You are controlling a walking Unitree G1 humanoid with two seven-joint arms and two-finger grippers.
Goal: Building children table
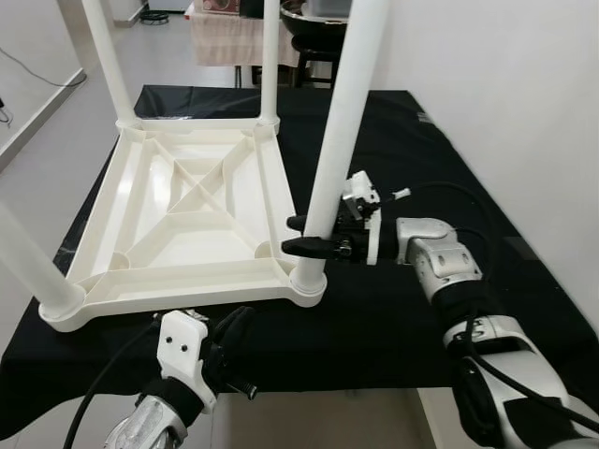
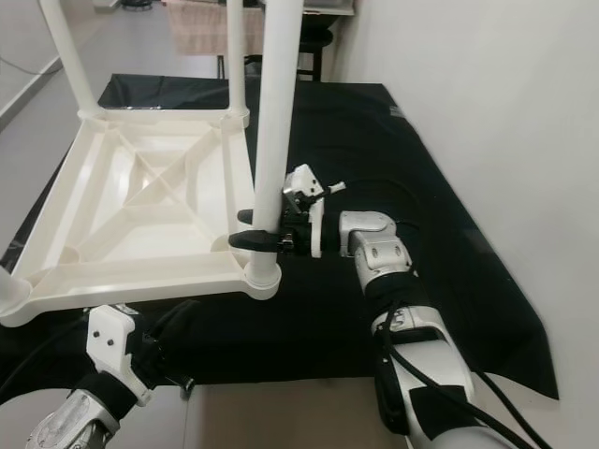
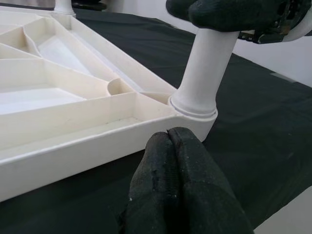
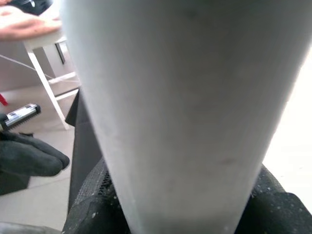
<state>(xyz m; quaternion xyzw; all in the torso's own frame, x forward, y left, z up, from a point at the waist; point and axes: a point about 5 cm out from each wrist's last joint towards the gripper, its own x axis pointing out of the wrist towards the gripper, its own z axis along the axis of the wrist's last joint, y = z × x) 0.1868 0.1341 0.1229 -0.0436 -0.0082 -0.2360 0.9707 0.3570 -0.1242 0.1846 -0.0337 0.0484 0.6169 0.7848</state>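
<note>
A white plastic children's table (image 1: pixel 187 201) lies upside down on a black cloth (image 1: pixel 393 318), with its legs pointing up. The near right leg (image 1: pixel 342 122) stands in its corner socket (image 3: pixel 195 105), tilted slightly. My right gripper (image 1: pixel 298 236) is shut on this leg just above the socket, one black finger on each side; the leg (image 4: pixel 180 97) is close up in the right wrist view. Low at the cloth's front edge, my left gripper (image 1: pixel 241 318) is shut and holds nothing. Its fingertips (image 3: pixel 170 146) sit just short of the same corner.
Three more legs stand at the far left (image 1: pixel 108 56), far right (image 1: pixel 270 56) and near left (image 1: pixel 28 262) corners. A white wall runs along the right. Behind are a cloth-covered table (image 1: pixel 225 33) and a dark stool (image 1: pixel 314 37). Bare cloth lies right of the table.
</note>
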